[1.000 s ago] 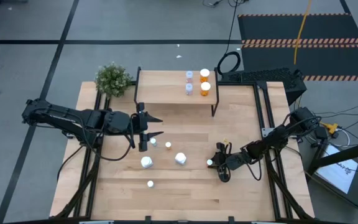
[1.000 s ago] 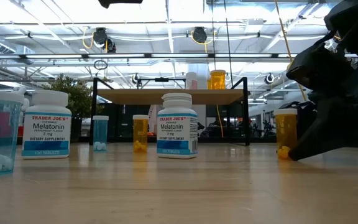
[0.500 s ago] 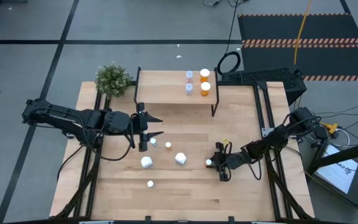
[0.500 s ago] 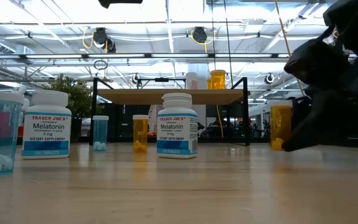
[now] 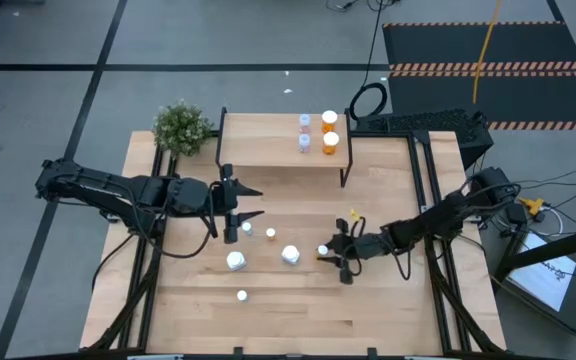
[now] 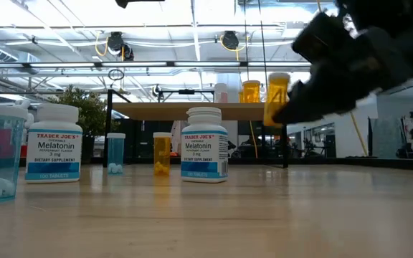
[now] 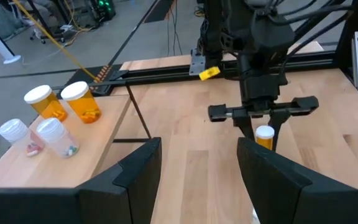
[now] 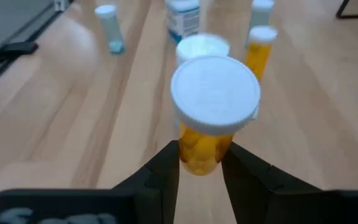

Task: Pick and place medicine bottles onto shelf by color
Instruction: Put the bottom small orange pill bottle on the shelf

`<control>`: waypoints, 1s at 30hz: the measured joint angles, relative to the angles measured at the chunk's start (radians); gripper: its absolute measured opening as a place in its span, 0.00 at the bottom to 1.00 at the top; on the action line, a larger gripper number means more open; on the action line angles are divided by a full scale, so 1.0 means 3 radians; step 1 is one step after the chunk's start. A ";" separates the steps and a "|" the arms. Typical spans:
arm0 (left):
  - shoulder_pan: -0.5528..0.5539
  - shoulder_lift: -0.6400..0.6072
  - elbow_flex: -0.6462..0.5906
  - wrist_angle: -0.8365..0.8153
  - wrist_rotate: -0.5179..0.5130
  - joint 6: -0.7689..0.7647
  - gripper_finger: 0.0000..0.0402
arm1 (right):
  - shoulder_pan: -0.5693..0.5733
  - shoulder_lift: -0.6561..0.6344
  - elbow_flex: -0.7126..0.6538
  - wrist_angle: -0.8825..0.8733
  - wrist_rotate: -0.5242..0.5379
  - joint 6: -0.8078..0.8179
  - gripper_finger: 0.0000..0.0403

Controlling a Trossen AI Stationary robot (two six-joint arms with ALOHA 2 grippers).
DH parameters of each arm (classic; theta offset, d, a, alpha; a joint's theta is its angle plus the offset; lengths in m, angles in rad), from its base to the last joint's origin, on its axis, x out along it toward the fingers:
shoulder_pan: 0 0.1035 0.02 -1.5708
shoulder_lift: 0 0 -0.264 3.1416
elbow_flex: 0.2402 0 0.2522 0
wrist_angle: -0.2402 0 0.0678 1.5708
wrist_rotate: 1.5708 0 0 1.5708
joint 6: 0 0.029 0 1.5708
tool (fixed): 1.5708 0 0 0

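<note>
Right arm reaches low, fingers (image 8: pixel 201 163) clamping orange bottle (image 8: pixel 211 118) aloft — left fingers (image 7: pixel 194 168) parted, empty.

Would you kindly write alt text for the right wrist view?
The right claw grips an orange medicine bottle with a white cap, held above the wooden table. Beyond it stand other bottles, including a pale blue one and another orange one.

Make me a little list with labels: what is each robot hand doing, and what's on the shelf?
right gripper: shut on an orange bottle, lifted clear of the table
left gripper: open, empty, waiting in front of the shelf
on shelf: two orange bottles beside two pale ones
on the table: five more bottles
</note>
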 joint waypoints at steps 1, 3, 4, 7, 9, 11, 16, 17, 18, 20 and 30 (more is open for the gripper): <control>0.0000 0.0000 0.0000 0.0001 0.0000 0.0000 0.52 | -0.0030 -0.0044 0.0071 -0.0151 0.0001 -0.0032 0.26; 0.0001 0.0000 0.0000 0.0004 0.0000 0.0002 0.52 | -0.0096 -0.0100 0.0259 -0.0438 0.0000 -0.0107 0.26; 0.0000 0.0000 0.0000 0.0004 0.0000 0.0011 0.52 | -0.0127 -0.0133 0.0347 -0.0580 -0.0001 -0.0151 0.26; 0.0000 0.0000 0.0000 0.0008 0.0000 0.0045 0.52 | -0.0228 -0.0163 0.0642 -0.0914 -0.0001 -0.0281 0.26; -0.0005 0.0000 0.0000 0.0009 0.0000 0.0045 0.52 | -0.0284 -0.0160 0.0794 -0.1122 0.0001 -0.0353 0.26; -0.0005 0.0000 0.0000 0.0008 0.0000 0.0046 0.52 | -0.0347 -0.0154 0.0954 -0.1237 -0.0001 -0.0383 0.26; -0.0018 0.0068 0.0000 0.0087 0.0000 0.0078 0.52 | -0.0513 -0.0155 0.1208 -0.1402 -0.0002 -0.0394 0.27; -0.0018 0.0097 -0.0001 0.0123 0.0000 0.0096 0.52 | -0.0545 -0.0156 0.1253 -0.1435 -0.0002 -0.0408 0.27; -0.0018 0.0129 0.0000 0.0179 0.0000 0.0116 0.52 | -0.0574 -0.0158 0.1303 -0.1465 -0.0005 -0.0418 0.27; -0.0018 0.0198 0.0000 0.0250 -0.0001 0.0166 0.52 | -0.0635 -0.0162 0.1388 -0.1601 -0.0032 -0.0422 0.27; 0.0008 0.0459 0.0000 0.0794 -0.0254 0.0389 0.52 | -0.0916 -0.0160 0.1774 -0.2323 -0.0169 -0.0531 0.27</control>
